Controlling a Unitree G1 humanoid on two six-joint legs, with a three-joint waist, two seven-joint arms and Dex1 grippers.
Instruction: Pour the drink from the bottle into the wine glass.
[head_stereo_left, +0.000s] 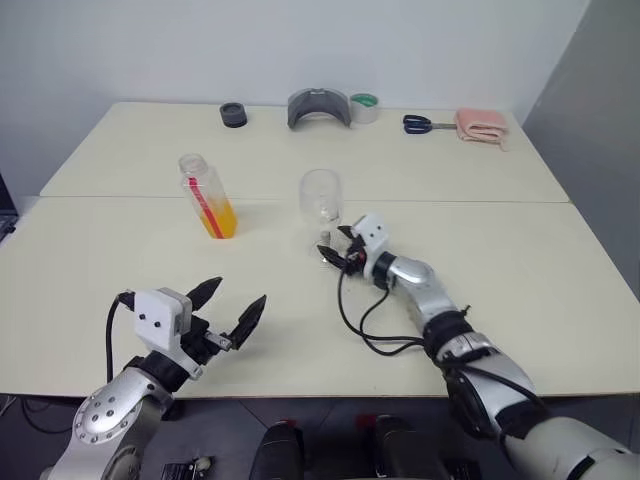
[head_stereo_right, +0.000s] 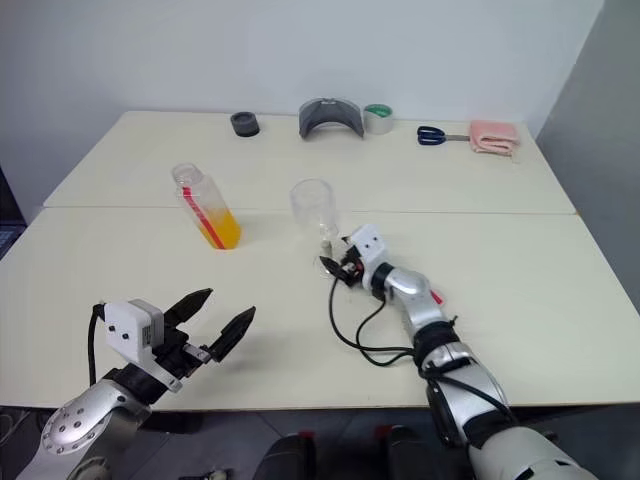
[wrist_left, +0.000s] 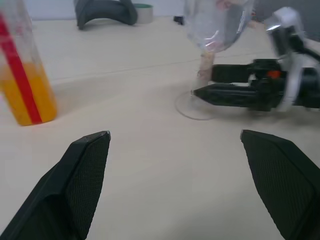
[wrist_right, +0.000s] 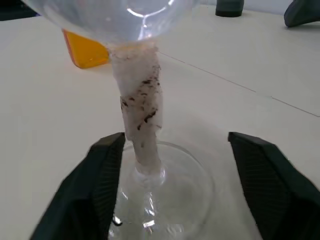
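Pale surface (head_stereo_left: 520, 260) carries the bottle (head_stereo_left: 208, 197), upright, far-left of the glass (head_stereo_left: 321, 203). Right tool (wrist_right: 177, 165) straddles the glass stem, jaws apart, gripping nothing. Left tool (head_stereo_left: 232, 310), wide open and empty, is nearer the bottle.

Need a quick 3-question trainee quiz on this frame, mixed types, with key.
1. True or false: the wine glass holds orange drink.
2. Which gripper has its fingers on either side of the glass stem? A) left gripper B) right gripper
3. Fill in: the bottle stands upright with its cap ____.

Key: 1. False, the glass is empty; the drink is in the bottle. 2. B, jaws open, not clamped. 3. Off.
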